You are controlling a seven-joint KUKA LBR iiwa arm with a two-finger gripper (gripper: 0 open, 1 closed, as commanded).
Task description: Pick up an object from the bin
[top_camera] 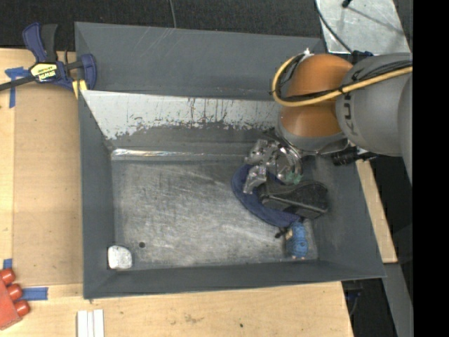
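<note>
While hanging low over the right half of the bin (175,209), down at the gripper (272,163) now: sitting right on top of a small heap. Nearest to it, a dark blue cloth-like strip (245,189), curling from under the metal tip round toward the front. Just beside that and touching it, a flat black piece (303,199). A little nearer the front wall, a small bright blue thing (299,241). Cannot tell whether spread or closed, too tangled in with the heap to read. Cannot call anything held either.

Judging the step as the close-in for a grasp. To do it well: settle on the upper end of the blue strip, where closest, rather than straddling strip and black piece together. Go straight down, squeeze only once seated, then lift plumb so as not to drag the neighbours along.

Surface: scuffed grey metal floor, hard and slick-looking, likely to let flat pieces skate off under a sideways nudge. Room: plenty open to the left, bare but for a pale lump (119,258) in the front-left corner, well apart. Tighter on the right, with the sloped wall close by the heap.
</note>
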